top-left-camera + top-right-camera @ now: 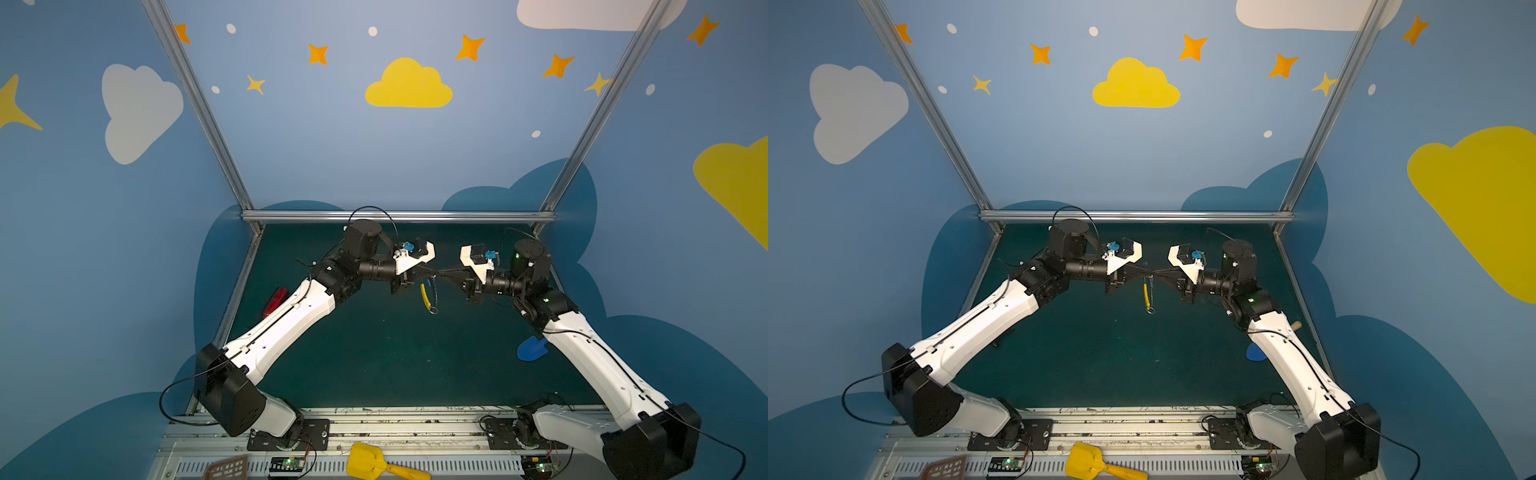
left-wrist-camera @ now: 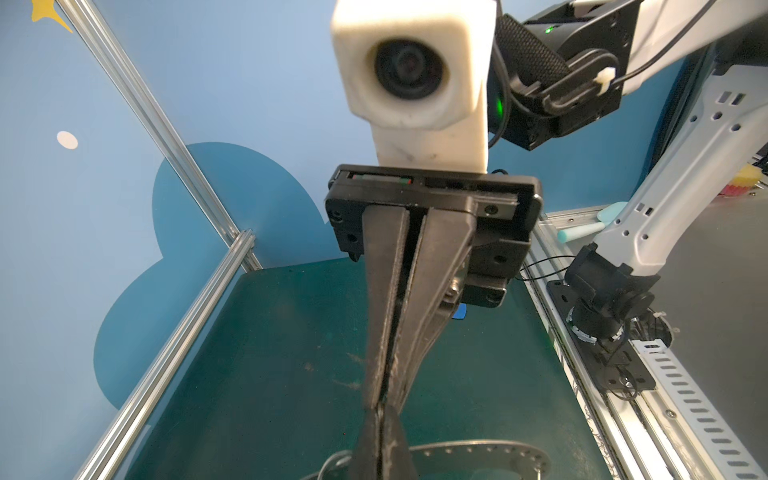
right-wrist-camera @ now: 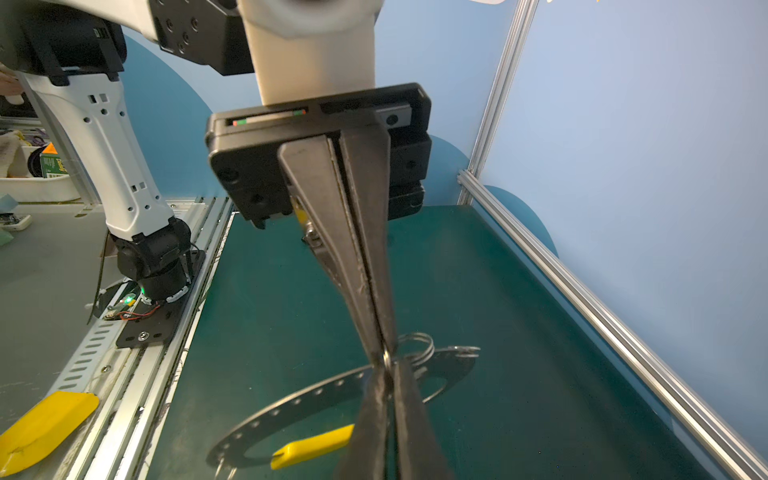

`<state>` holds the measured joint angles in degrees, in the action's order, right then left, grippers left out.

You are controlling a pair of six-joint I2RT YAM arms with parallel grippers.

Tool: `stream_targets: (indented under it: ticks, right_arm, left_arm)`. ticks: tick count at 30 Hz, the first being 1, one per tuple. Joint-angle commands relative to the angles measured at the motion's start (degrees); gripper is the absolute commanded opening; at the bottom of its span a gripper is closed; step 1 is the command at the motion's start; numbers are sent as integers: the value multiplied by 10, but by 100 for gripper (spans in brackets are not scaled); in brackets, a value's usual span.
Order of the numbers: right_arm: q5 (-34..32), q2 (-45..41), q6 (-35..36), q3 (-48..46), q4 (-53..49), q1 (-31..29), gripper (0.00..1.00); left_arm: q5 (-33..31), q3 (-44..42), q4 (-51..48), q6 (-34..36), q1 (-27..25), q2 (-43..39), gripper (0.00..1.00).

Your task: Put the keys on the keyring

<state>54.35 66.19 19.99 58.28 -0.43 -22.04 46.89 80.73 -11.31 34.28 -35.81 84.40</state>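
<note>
Hanging from the spot where the left end effector (image 1: 432, 274) and right end effector (image 1: 440, 274) meet tip to tip, the keyring (image 3: 291, 405) dangles above the green tabletop (image 1: 374, 365). Its lowest, nearest part carries a small wire loop (image 1: 432, 310); the yellow arc (image 1: 424, 296) rises from there, long axis upright, the hoop nearly edge-on in both top views. Both sets of jaws are pressed together; the left seems to pinch the rim, though the tips hide the contact. One hoop, one yellow arc, two end effectors.
</note>
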Motion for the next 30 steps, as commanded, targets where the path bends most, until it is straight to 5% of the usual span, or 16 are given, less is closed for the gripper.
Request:
stream_targets:
  ticks: [1, 10, 23, 30]
  right_arm:
    - [23, 5, -12, 3, 12, 0, 11]
    - [27, 11, -20, 0, 13, 0, 16]
    - [60, 24, -44, 5, 27, -1, 0]
    - [58, 27, -41, 6, 32, 1, 0]
  left_arm:
    - [7, 13, -9, 11, -5, -14, 3]
    - [5, 8, -16, 24, -6, -21, 3]
    - [1, -1, -15, 31, -9, -25, 3]
    - [-36, -28, 19, -19, 14, -46, 45]
